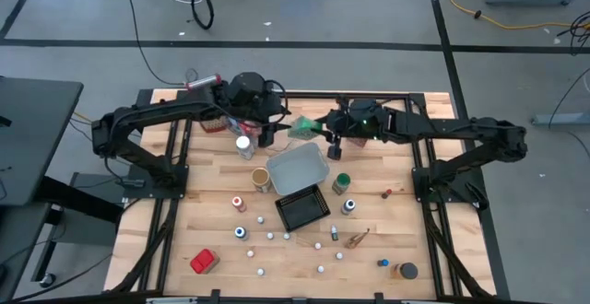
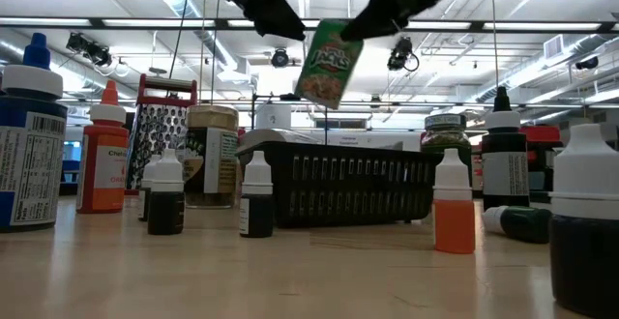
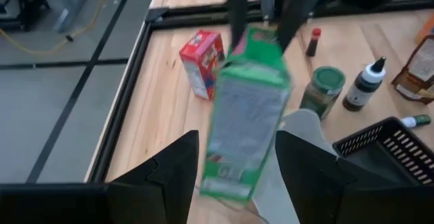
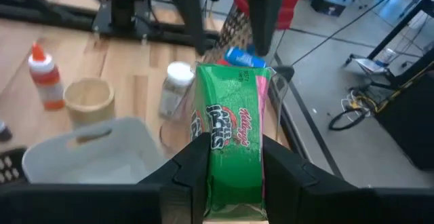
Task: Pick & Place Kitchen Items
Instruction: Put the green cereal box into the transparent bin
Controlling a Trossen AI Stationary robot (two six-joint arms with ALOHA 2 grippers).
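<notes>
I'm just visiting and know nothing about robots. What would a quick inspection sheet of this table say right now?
Surface: wooden table.
Job's things: green carton in the air above the table; red carton; small capped bottles.
Clutter: grey tray, black tray, metal grater.
Grippers: right gripper shut on the green carton; left gripper open around its far end.
Cables: loose on the floor.
Surroundings: nothing seen of people.

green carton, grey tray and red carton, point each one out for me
green carton (image 4: 230, 149), right wrist view, on its printed front face
grey tray (image 1: 297, 169), high view, on its bare floor
red carton (image 3: 202, 62), left wrist view, on its side face
</notes>
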